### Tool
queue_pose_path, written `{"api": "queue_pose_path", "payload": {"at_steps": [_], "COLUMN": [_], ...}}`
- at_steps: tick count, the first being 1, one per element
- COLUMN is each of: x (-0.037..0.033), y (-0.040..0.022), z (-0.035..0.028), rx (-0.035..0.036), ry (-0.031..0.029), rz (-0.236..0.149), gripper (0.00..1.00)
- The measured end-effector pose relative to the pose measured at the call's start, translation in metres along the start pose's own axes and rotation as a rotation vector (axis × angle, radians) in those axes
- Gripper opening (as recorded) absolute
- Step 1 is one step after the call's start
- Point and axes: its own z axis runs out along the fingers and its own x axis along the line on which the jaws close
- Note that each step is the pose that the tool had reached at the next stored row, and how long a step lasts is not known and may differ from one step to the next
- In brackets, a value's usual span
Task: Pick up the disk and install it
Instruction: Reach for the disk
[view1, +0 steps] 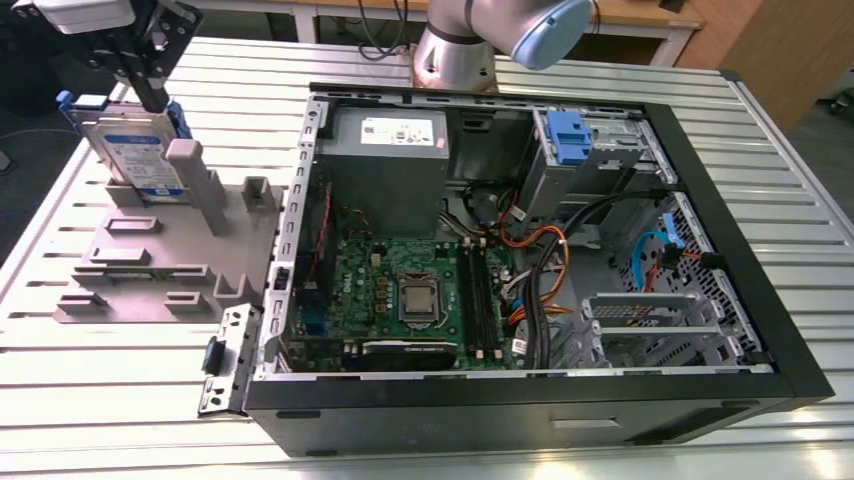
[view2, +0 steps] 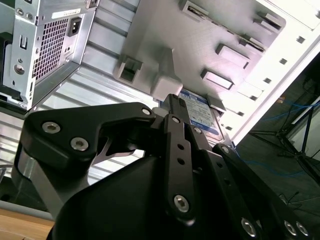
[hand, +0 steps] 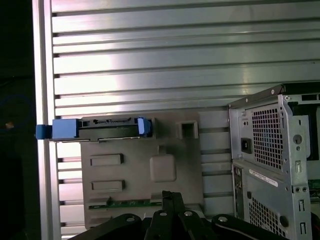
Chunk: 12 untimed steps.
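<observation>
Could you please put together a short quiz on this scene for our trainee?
1. True or false: the disk lies flat inside the computer case.
2. Where does the grey holder sit? A) to the exterior view's left of the case B) to the exterior view's right of it C) inside it
3. What is the gripper nearest to?
Key: 1 false, it stands on edge in the holder; 2 A; 3 the disk.

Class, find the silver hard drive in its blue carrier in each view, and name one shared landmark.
Exterior view: silver hard drive in blue plastic carrier, upright, exterior view's left.
Second wrist view: its label face showing.
First wrist view: the drive edge-on.
Landmark: grey plastic holder carrying it.
</observation>
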Motion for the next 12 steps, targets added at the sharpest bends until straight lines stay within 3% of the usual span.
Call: {"api": "queue_pose_path", "payload": {"at_steps": [12], "x": [0.0027], "y": [-0.0003], "z": [0.0009], "rx": [0.0002], "ry": [0.0025], "rz": [0.000], "gripper": [0.11]}}
